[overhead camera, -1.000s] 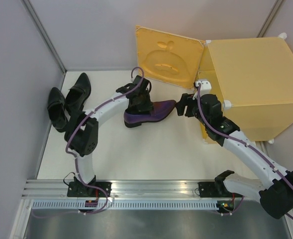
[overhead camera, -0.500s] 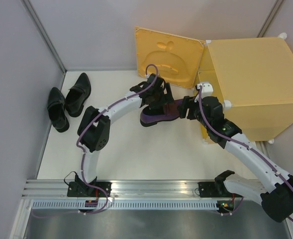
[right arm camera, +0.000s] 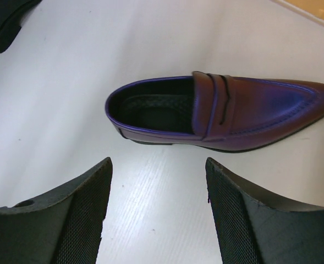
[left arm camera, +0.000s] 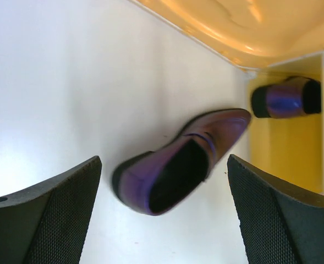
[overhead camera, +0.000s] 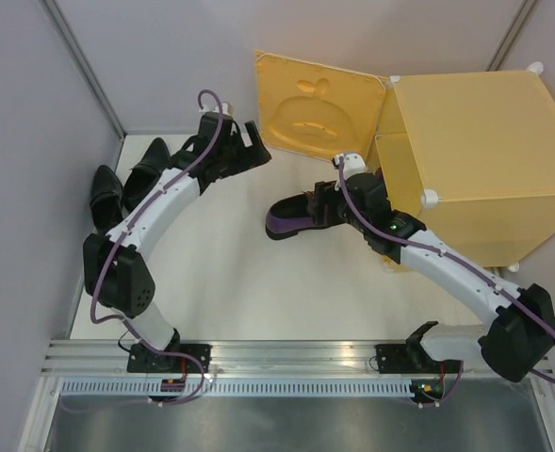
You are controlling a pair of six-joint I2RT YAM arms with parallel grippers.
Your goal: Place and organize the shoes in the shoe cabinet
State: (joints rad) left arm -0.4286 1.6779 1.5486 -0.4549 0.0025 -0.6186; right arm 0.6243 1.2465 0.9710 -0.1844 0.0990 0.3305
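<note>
Purple shoe (right arm camera: pixel 217 113) lies flat on the white table (overhead camera: pixel 220 273), toe toward the yellow cabinet (overhead camera: pixel 484 160). Right tool (overhead camera: pixel 329 202) hovers over it, spread wide, gripping nothing. Left tool (overhead camera: pixel 251 146), wide and empty too, hangs near the black pair (overhead camera: pixel 103 193).

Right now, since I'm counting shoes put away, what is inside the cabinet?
One purple shoe shows just inside the cabinet opening, in the left wrist view. The rest of the interior is hidden by its walls.
</note>
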